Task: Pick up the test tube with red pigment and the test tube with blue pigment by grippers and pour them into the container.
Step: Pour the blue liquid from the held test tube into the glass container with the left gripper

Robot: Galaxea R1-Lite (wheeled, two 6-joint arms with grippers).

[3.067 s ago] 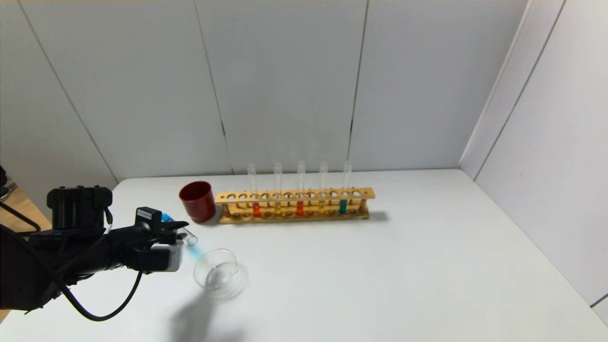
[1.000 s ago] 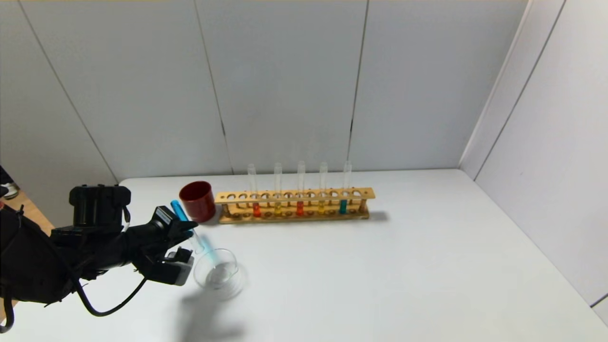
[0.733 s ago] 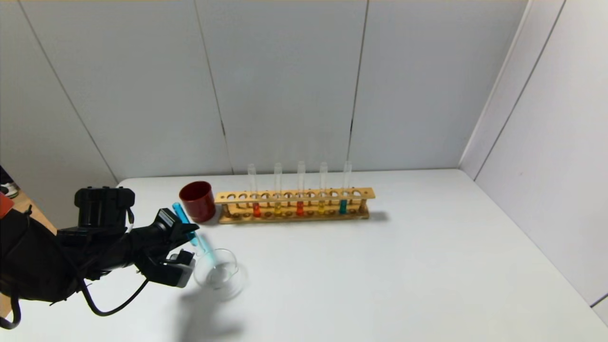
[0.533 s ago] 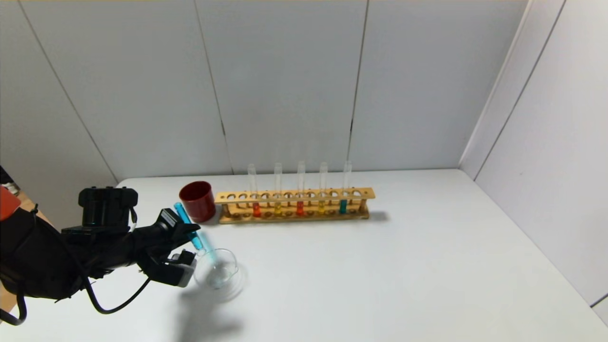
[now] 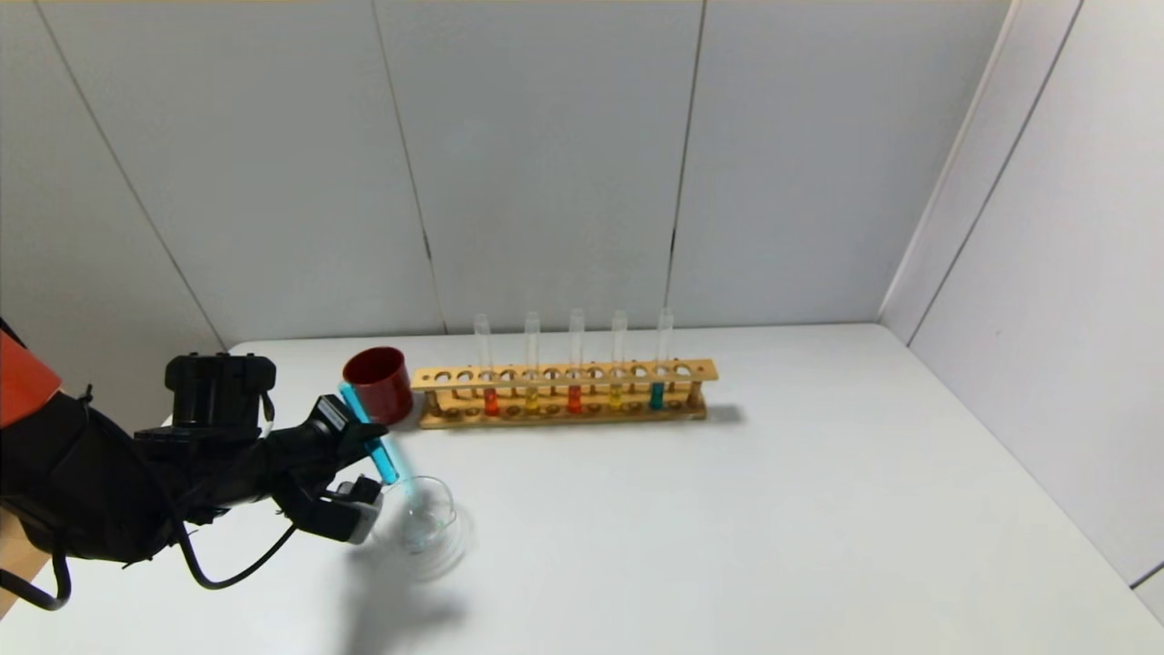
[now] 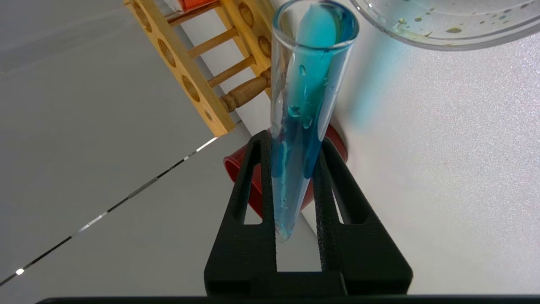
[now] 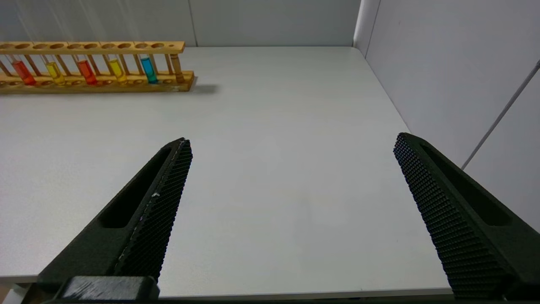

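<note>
My left gripper [image 5: 353, 448] is shut on the test tube with blue pigment [image 5: 377, 452] and holds it tilted, mouth down over the far-left rim of the container [image 5: 447, 515], a low clear glass dish. In the left wrist view the tube [image 6: 303, 126] sits between my black fingers [image 6: 335, 185], and blue liquid reaches its mouth beside the dish [image 6: 443, 33]. Two test tubes with red pigment [image 5: 491, 401] [image 5: 574, 398] stand in the wooden rack [image 5: 564, 373]. My right gripper [image 7: 293, 139] is open and empty above the table's near right part, out of the head view.
A dark red cup [image 5: 377, 384] stands at the rack's left end, just behind my left gripper. The rack also holds two yellow tubes [image 5: 532, 400] and another blue-teal tube [image 5: 657, 395]. A wall [image 5: 1046, 273] bounds the table on the right.
My left gripper has moved right and closer to the dish and tipped the tube steeper. The blue liquid has run from the tube's bottom toward its mouth.
</note>
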